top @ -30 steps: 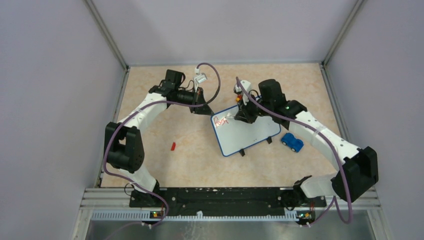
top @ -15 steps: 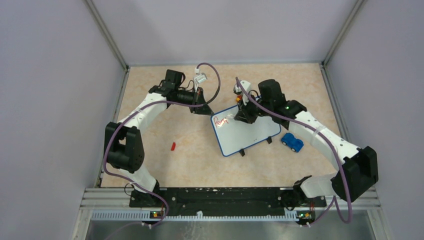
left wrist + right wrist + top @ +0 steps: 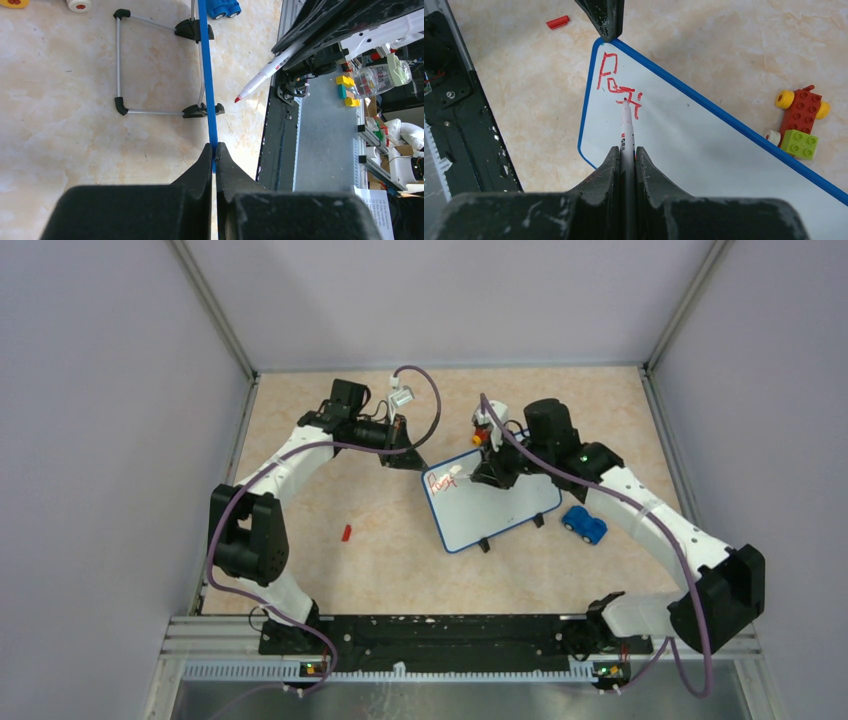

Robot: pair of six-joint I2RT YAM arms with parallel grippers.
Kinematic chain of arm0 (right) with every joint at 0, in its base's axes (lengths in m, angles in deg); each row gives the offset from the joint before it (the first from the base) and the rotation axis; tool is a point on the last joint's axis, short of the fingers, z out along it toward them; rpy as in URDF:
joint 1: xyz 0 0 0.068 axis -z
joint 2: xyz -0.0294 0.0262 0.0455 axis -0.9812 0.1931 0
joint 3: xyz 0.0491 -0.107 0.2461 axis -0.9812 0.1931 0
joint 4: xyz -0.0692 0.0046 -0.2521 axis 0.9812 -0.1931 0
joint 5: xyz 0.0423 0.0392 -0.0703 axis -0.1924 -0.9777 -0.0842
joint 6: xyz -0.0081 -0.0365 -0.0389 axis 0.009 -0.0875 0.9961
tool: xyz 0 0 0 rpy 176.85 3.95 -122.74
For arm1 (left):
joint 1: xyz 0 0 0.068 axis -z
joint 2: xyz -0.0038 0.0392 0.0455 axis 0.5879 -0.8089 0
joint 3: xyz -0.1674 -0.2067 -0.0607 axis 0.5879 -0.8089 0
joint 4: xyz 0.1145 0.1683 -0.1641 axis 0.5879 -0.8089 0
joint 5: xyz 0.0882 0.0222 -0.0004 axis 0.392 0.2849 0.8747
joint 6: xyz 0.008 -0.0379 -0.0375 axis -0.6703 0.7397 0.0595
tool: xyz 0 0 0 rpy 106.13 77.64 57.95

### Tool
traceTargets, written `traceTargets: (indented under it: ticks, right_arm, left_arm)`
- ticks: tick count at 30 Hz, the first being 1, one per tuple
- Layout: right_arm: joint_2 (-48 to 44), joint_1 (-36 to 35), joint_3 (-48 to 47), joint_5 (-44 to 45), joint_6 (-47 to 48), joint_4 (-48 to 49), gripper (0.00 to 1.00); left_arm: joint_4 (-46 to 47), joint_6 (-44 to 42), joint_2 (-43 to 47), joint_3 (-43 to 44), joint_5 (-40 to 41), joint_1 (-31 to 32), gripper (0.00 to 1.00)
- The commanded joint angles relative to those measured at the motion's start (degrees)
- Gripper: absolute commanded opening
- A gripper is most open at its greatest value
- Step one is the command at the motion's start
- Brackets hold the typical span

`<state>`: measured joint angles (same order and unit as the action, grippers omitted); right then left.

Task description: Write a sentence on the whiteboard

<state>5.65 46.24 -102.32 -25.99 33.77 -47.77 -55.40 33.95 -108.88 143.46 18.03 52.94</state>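
The whiteboard, white with a blue rim, stands tilted on its black feet mid-table. Red letters of the sentence, roughly "Posi", sit at its top left corner, and they also show in the top view. My left gripper is shut on the board's blue rim at that corner. My right gripper is shut on a white marker, with its red tip at the last red stroke. I cannot tell if the tip touches the board. The marker also shows in the left wrist view.
A blue toy car lies right of the board. A red marker cap lies on the table to the left. A red and green brick vehicle sits behind the board. The black rail runs along the near edge.
My right gripper has shifted slightly to the right with the marker, which uncovers more of the red letters. The left arm and the board have not moved.
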Motion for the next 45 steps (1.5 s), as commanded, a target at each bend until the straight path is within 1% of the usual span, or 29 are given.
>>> traceTargets:
  ticks: [1, 4, 13, 24, 45]
  right_arm:
    - [-3.3, 1.8, -0.8, -1.8, -0.5, 1.4, 0.0]
    - [-3.1, 2.8, 0.0, -1.8, 0.2, 1.7, 0.0]
    - [-3.1, 2.8, 1.1, -1.2, 1.2, 2.4, 0.0]
    - [-0.2, 2.5, 0.4, -0.2, 1.6, 1.8, 0.0]
    - [1.8, 2.3, 0.7, 1.1, 2.1, 2.6, 0.0]
  left_arm:
    - [0.0, -0.4, 2.5, -0.2, -1.4, 0.6, 0.0]
    - [0.0, -0.4, 2.6, -0.2, -1.4, 0.6, 0.0]
    - [0.0, -0.3, 2.5, -0.2, -1.3, 0.6, 0.0]
    - [-0.1, -0.4, 2.8, -0.4, -1.3, 0.6, 0.0]
    - [0.0, -0.4, 2.3, -0.3, -1.4, 0.6, 0.0]
